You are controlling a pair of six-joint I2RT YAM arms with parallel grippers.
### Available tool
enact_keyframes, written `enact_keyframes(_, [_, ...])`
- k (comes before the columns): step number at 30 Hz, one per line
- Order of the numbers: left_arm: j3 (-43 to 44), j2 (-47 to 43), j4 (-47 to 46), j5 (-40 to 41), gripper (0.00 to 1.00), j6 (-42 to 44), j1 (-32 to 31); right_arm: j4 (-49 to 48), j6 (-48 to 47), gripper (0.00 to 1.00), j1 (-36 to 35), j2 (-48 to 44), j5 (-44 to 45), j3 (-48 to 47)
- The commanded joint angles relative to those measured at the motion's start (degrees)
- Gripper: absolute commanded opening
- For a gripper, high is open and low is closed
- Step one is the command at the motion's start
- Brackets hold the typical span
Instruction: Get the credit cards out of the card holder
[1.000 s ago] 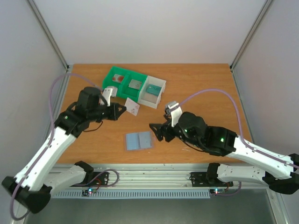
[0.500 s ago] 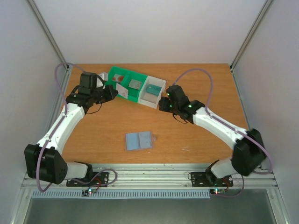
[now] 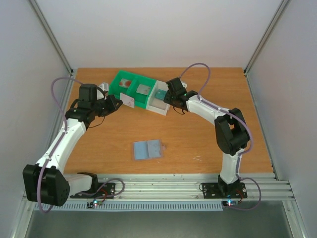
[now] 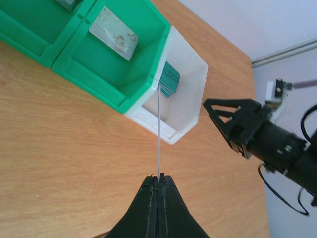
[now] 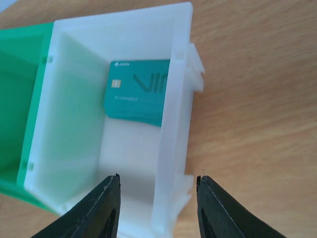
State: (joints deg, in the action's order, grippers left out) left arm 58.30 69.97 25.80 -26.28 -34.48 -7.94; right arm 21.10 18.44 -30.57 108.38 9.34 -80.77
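Note:
My left gripper (image 3: 119, 101) is shut on a white credit card with a red-pink patch (image 3: 129, 99) and holds it just in front of the tray. In the left wrist view the gripper (image 4: 159, 177) pinches this card (image 4: 159, 129) edge-on, pointing at the white compartment. The slate-blue card holder (image 3: 147, 148) lies open flat on the table, away from both grippers. My right gripper (image 3: 169, 103) is open and empty; in its wrist view (image 5: 157, 181) the jaws straddle the white compartment's side wall (image 5: 171, 148).
The green-and-white tray (image 3: 148, 104) stands at the back. Its white compartment holds a teal card (image 5: 136, 91), which also shows in the left wrist view (image 4: 170, 79). The middle green compartment holds a pale card (image 4: 113, 33). The right gripper (image 4: 233, 124) shows beside the tray.
The right arm swung from beside the card holder up to the tray's white compartment. The left arm carried the white card back and left to the tray's front.

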Motion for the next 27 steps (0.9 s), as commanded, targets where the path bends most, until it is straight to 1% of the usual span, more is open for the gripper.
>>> enact_keyframes(1, [-2.0, -1.2, -3.1, -2.7, 0.0, -1.8, 0.1, 2.3, 1.1, 0.42, 1.5, 5.0, -0.4, -5.2])
enact_keyframes(5, [-5.1, -2.3, -5.0, -2.5, 0.0, -2.4, 0.1, 5.2, 0.4, 0.4, 1.5, 8.0, -0.1, -7.9])
enact_keyframes(9, [-6.5, -2.0, -5.7, -2.9, 0.0, -3.2, 0.1, 8.7, 0.0, 0.29, 1.4, 8.7, -1.4, -9.4])
enact_keyframes(12, [-6.7, -1.7, -6.3, -2.9, 0.0, -3.2, 0.1, 12.4, -0.5, 0.24, 1.4, 8.3, -2.5, -10.8])
enact_keyframes(15, [-8.0, -1.9, -9.0, -1.9, 0.0, -3.1, 0.1, 13.7, -0.5, 0.18, 1.3, 5.7, -3.3, -9.1])
enact_keyframes(20, [-9.4, -0.6, -12.9, -2.6, 0.0, -4.5, 0.1, 14.1, -0.9, 0.13, 0.8, 3.0, -4.0, -6.0])
enact_keyframes(27, [-8.4, 0.9, -13.4, -3.7, 0.0, -5.2, 0.1, 12.9, -1.7, 0.12, 0.0, -0.2, -7.6, -1.3])
